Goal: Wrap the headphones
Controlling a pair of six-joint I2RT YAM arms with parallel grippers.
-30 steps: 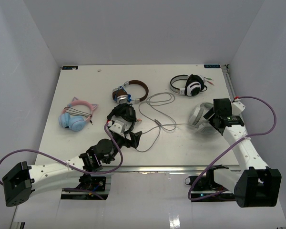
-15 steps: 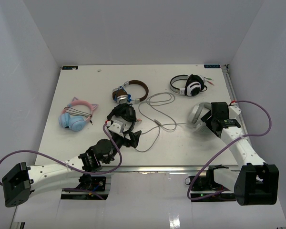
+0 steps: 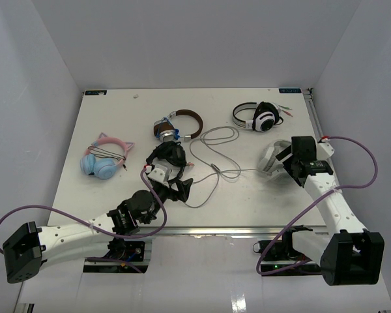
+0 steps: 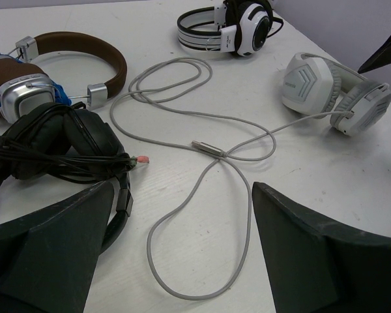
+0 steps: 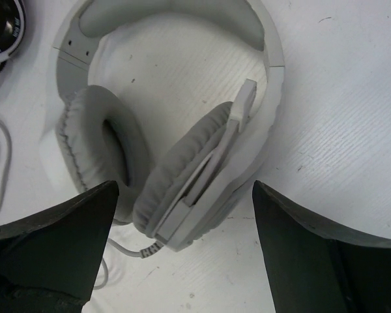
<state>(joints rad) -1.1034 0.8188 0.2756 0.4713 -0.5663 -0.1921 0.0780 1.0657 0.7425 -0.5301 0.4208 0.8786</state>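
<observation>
The headphones (image 3: 271, 162), white with grey ear cups, lie on the right side of the table; they also show in the right wrist view (image 5: 182, 124) and the left wrist view (image 4: 329, 91). Their thin grey cable (image 3: 212, 153) runs left in loose loops across the middle (image 4: 202, 147). My right gripper (image 3: 289, 163) hovers open just over the ear cups, its fingers either side of the near cup (image 5: 186, 186) with gaps showing. My left gripper (image 3: 176, 186) is open and empty, well above the table with the cable's end loop showing between its fingers (image 4: 182, 195).
Black headphones (image 3: 166, 158) with their cord wound round them lie right beside my left gripper (image 4: 52, 140). A brown-banded pair (image 3: 180, 124), a small white pair with black cups (image 3: 257, 117) and a pink-and-blue cat-ear pair (image 3: 104, 158) lie further back. The table's right edge (image 3: 319, 134) is close to my right arm.
My right gripper shifted slightly left toward the headphones, then came back a little to the right. The left arm and the cable have not moved.
</observation>
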